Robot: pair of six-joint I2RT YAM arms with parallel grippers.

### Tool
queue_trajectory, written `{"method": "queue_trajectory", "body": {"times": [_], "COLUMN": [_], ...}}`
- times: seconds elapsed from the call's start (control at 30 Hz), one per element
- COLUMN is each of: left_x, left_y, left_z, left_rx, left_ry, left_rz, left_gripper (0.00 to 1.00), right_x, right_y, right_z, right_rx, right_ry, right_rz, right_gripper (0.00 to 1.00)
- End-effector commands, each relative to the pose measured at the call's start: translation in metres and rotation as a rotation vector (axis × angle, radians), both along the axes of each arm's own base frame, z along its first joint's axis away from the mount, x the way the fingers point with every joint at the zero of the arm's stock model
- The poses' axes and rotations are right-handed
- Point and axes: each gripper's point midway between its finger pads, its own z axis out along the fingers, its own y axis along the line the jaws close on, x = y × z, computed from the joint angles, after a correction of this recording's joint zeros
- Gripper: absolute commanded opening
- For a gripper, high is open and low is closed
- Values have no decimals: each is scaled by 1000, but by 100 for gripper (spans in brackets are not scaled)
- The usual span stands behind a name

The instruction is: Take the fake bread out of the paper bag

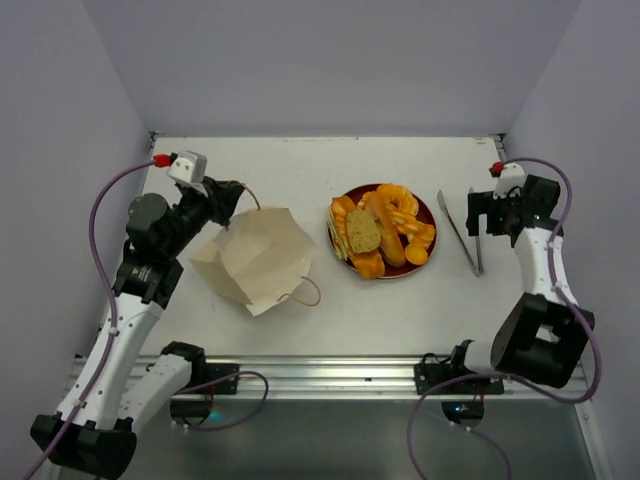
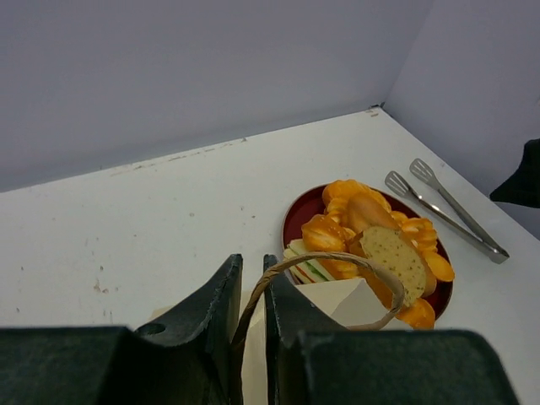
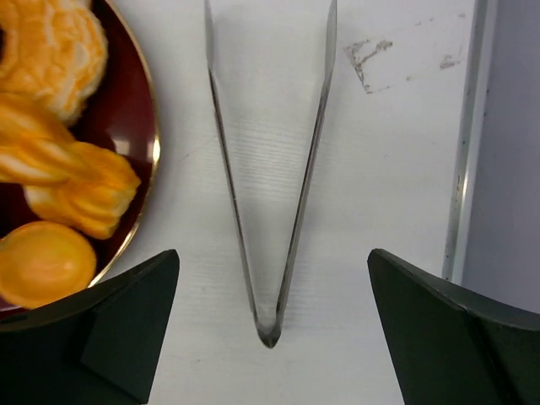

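Closest to the lens in the left wrist view is the left gripper (image 2: pixel 251 304), its dark fingers (image 2: pixel 215 316) pretty much squeezed together with a thin brown loop handle (image 2: pixel 337 261) of the paper bag (image 1: pixel 260 258) pinched in the narrow gap. The bag itself sits crumpled and tipped on the left half of the table (image 1: pixel 300 170), closer to the middle than the left edge, and its other handle (image 1: pixel 305 293) flops out toward the near edge. Can't tell from here if anything's inside it. The fake bread (image 1: pixel 385 230) is all piled on the red plate (image 1: pixel 426 206) just right of the bag, about mid-table, with the round brown slice (image 1: pixel 362 232) on top and the pale sandwich (image 2: pixel 308 268) tucked at the plate's bag side. Metal tongs (image 1: pixel 462 232) lie just beyond the plate toward the right edge, not touching it. The right gripper (image 3: pixel 270 337) hangs above the tongs' arms, fingers spread wide and holding nothing.
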Motion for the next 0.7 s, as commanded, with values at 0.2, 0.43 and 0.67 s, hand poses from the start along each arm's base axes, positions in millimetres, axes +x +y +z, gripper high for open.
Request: {"method": "queue_trajectory", "body": {"times": [0.2, 0.43, 0.67], "left_x": [66, 121, 174], "left_y": [7, 22, 61], "left_z": [48, 44, 33], "left_rx": [-152, -249, -301], "left_ry": [-63, 14, 66], "left_rz": [35, 40, 131], "left_gripper": [15, 14, 14], "right_x": [-71, -110, -112], "right_y": [71, 111, 111], "right_z": [86, 94, 77], "right_rx": [95, 152, 174], "right_ry": [-207, -227, -184], "right_rz": [211, 381, 383], "right_gripper": [99, 99, 99]}}
